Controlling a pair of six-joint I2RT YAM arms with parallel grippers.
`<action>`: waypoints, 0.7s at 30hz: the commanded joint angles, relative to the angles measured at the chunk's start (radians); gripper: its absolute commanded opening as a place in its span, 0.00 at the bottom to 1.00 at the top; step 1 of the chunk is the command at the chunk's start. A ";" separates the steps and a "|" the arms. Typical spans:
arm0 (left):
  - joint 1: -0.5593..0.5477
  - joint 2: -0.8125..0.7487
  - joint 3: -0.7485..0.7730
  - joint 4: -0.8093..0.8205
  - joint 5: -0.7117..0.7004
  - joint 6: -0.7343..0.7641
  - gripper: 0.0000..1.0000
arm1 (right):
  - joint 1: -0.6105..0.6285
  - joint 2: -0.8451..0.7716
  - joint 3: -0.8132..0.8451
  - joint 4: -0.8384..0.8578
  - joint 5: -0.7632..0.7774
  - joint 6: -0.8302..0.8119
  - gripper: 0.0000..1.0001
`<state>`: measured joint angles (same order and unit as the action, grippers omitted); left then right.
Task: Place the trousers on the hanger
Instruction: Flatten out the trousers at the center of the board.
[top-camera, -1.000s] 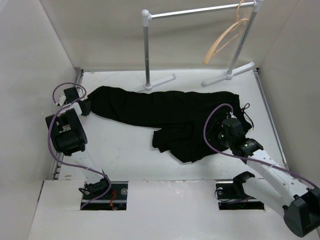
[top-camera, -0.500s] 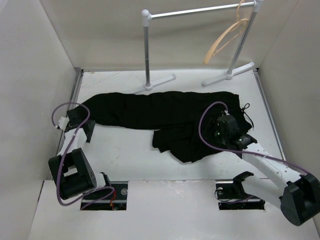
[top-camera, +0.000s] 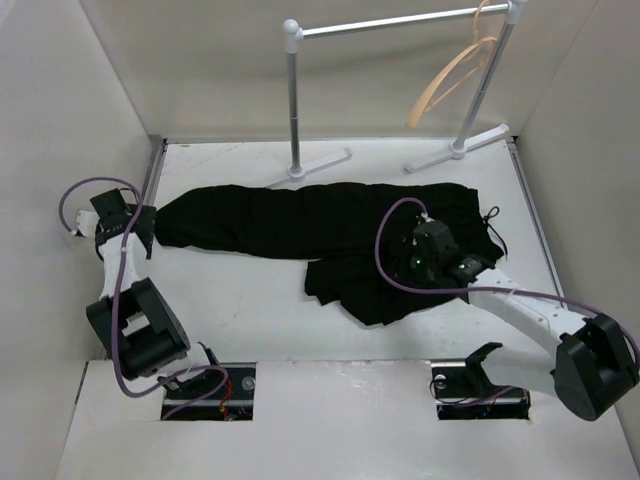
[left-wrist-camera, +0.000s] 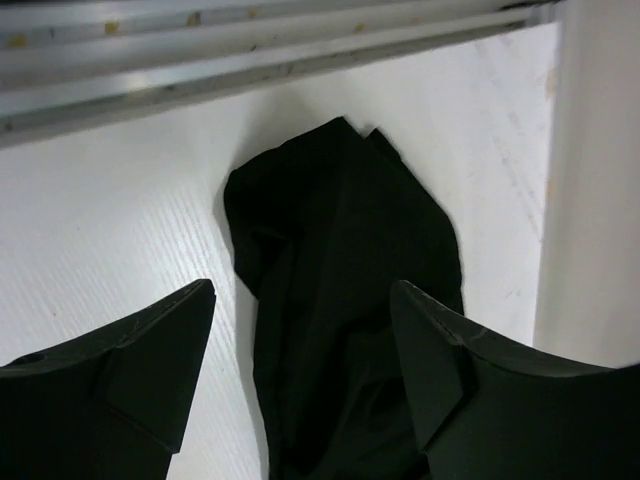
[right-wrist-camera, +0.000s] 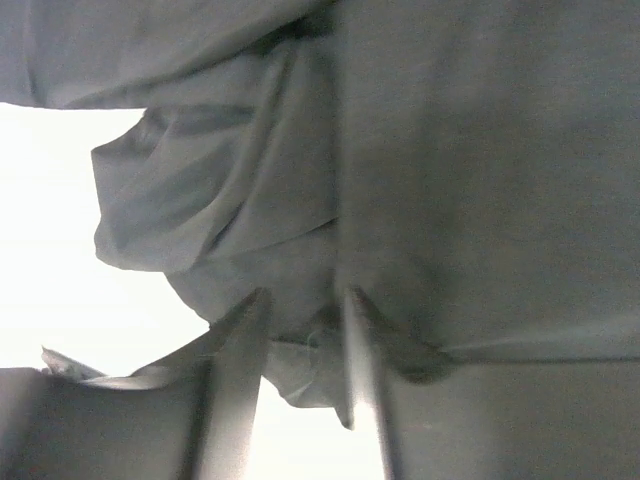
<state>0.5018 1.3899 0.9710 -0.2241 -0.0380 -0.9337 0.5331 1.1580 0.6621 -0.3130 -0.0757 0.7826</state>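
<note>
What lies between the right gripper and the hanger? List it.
Top external view: beyond the right gripper come the trousers' black cloth, bare white table, then the rack's foot; the hanger hangs from the rail above.

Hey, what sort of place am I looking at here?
Likely a robot test bench in a lab, not a home: a white table boxed in by plain panels, two robot arms mounted at its near edge, and a small rack with one hanger behind black trousers.

Matt cloth trousers (top-camera: 300, 220), seemingly wooden hanger (top-camera: 416, 112)
</note>
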 joint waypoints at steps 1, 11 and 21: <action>-0.004 0.011 -0.037 -0.052 0.108 -0.051 0.71 | 0.023 0.012 0.060 0.052 -0.010 -0.034 0.50; -0.036 0.116 -0.083 0.110 0.193 -0.051 0.70 | 0.060 0.052 0.051 0.087 -0.047 -0.043 0.62; -0.096 0.233 -0.017 0.131 0.142 -0.079 0.27 | 0.074 0.036 0.021 0.091 -0.058 -0.031 0.61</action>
<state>0.4149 1.6264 0.9016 -0.1207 0.1287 -0.9943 0.5972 1.2121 0.6853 -0.2749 -0.1223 0.7555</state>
